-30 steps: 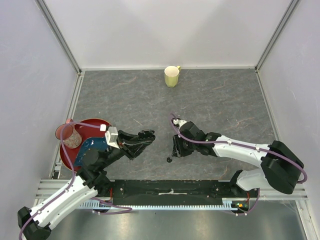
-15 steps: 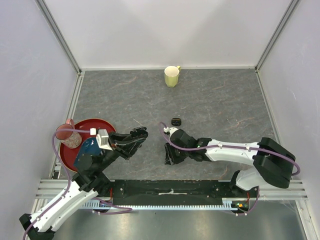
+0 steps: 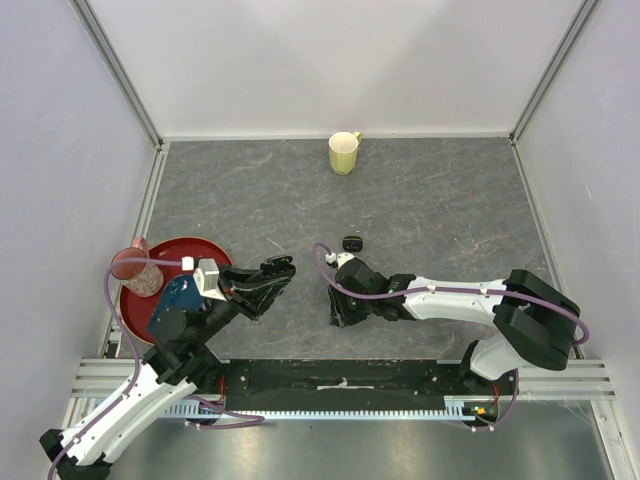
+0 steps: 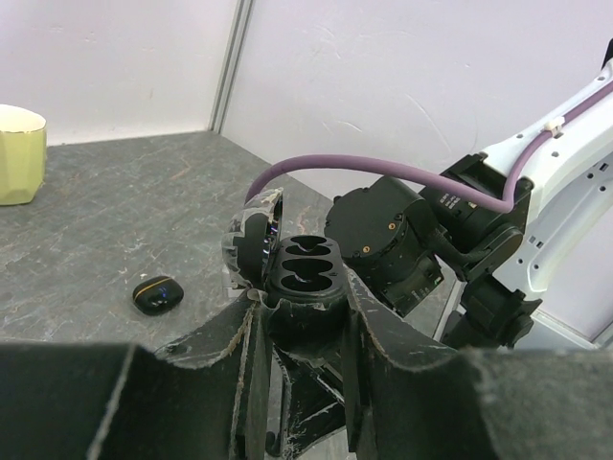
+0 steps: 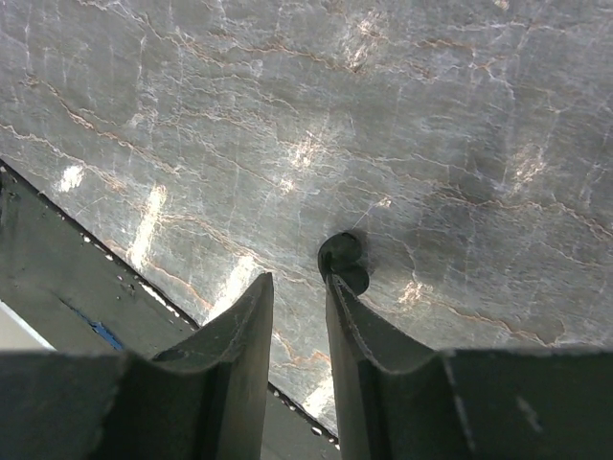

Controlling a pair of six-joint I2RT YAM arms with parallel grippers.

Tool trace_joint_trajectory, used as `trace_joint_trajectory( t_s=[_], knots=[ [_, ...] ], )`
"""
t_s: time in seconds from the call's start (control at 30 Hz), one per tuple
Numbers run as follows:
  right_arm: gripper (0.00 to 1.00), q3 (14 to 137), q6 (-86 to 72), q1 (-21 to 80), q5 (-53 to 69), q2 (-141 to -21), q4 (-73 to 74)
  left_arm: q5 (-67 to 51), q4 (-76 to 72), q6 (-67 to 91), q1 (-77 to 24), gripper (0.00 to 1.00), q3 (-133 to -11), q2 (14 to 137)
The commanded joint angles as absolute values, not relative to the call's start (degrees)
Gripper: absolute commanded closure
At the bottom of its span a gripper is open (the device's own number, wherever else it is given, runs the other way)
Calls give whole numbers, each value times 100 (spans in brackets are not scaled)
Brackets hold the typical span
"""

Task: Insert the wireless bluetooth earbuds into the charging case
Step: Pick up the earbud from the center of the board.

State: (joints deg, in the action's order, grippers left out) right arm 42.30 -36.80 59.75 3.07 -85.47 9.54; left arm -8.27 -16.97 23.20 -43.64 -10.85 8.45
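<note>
Your target is the earbud (image 5: 343, 264), a tiny black rounded bud lying on the counter (image 5: 450, 115) just below the middle of the right wrist view. It touches, or very nearly touches, the tip of the picture-right finger and is not between the two. Your right gripper (image 5: 297, 286) is spread only a sliver, with nothing between the fingers. Expect the bud to be very light, hard and glossy. It will likely skid or flick away if one finger nudges it first, so it needs little squeeze. Widen the gap, shift toward the right of that view so the bud sits centred, then pinch across its fat body rather than the short stem, which is too small to make out here. Your left gripper (image 4: 305, 321) is clamped on the base of the charging case (image 4: 306, 270) at the centre of the left wrist view. The lid is hinged open to the left, and both wells face up and look empty. A second closed case (image 4: 158, 293) lies on the counter at the left of that view; leave it alone.
</note>
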Motion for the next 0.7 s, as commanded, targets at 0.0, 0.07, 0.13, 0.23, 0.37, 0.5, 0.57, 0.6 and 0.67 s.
trace_joint_trajectory(
  t_s=[0.0, 0.07, 0.13, 0.23, 0.37, 0.5, 0.57, 0.6, 0.67],
  knots=[
    [64, 4412, -3595, 5985, 71, -8561, 1019, -738, -1731, 2259, -4377, 98, -1046, 765],
    [64, 4412, -3577, 5985, 35, -8561, 1090, -721, -1731, 2259, -4386, 98, -1037, 756],
    [64, 4412, -3516, 5985, 35, -8578, 1168, -729, -1731, 2268, -4377, 98, -1037, 765],
    [64, 4412, -3437, 5994, 35, -8569, 1230, -738, -1731, 2285, -4377, 98, -1020, 765],
    [65, 4456, -3322, 5994, -167, -8587, 1345, -730, -1731, 2294, -4386, 98, -1011, 782],
    [65, 4509, -3217, 5985, -255, -8604, 1433, -729, -1731, 2320, -4386, 98, -1002, 782],
    [65, 4544, -3164, 5985, -264, -8613, 1468, -721, -1731, 2320, -4386, 98, -1002, 782],
    [65, 4553, -3155, 5994, -281, -8631, 1476, -721, -1731, 2320, -4386, 98, -1002, 782],
    [66, 4588, -3138, 5985, -290, -8657, 1503, -703, -1731, 2320, -4377, 98, -1002, 774]
  ],
)
